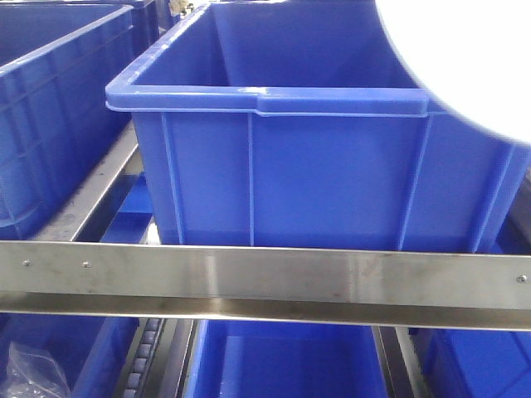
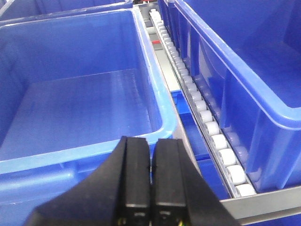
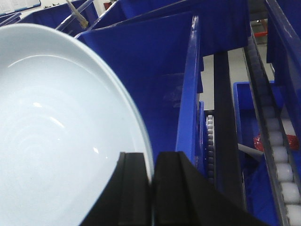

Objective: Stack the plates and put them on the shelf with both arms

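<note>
A white plate (image 3: 51, 132) fills the left of the right wrist view, and its rim runs between the black fingers of my right gripper (image 3: 153, 162), which is shut on it. The plate also shows as a white blur at the top right of the front view (image 1: 473, 58), above the large blue bin (image 1: 274, 166). My left gripper (image 2: 150, 153) is shut and empty, with its two black fingers pressed together, just over the near rim of an empty blue bin (image 2: 70, 108). Neither gripper shows in the front view.
Blue plastic bins stand on a metal flow rack. A steel rail (image 1: 265, 282) crosses the front. White roller tracks (image 2: 207, 117) run between bins, and another roller track (image 3: 277, 155) runs at the right. A clear plastic bag (image 1: 33, 373) lies in a lower bin.
</note>
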Robot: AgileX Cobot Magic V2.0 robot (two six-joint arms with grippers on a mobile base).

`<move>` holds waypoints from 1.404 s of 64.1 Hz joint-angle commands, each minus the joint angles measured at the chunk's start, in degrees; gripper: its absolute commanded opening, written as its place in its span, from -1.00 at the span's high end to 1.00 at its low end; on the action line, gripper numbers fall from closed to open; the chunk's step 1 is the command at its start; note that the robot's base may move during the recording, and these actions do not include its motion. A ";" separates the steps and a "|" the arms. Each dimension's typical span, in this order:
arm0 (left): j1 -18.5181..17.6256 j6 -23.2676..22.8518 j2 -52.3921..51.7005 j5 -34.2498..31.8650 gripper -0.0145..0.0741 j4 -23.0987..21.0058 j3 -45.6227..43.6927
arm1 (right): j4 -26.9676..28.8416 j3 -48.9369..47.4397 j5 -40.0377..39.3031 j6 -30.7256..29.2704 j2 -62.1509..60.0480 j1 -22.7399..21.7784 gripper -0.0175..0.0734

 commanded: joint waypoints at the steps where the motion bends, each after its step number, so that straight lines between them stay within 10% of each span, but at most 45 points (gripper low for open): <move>1: 0.12 -0.51 0.31 -5.31 0.49 -0.14 -1.77 | 0.67 -6.53 -6.44 -0.18 5.71 0.04 0.50; 31: 0.12 -0.51 0.31 -5.31 0.49 -0.14 -1.77 | 0.67 -33.66 -10.24 -0.18 44.85 1.31 0.48; 59: 0.12 -0.51 0.31 -5.31 0.49 -0.14 -1.77 | 0.74 -44.84 -10.26 -0.18 60.63 5.76 -0.37; 75: 0.12 -0.51 0.31 -5.31 0.49 -0.14 -1.77 | 0.69 -44.84 -9.56 -0.18 58.69 5.76 -0.33; 90: 0.12 -0.51 0.31 -5.31 0.49 -0.14 -1.77 | 0.57 -43.19 -9.67 -2.45 51.78 5.76 0.50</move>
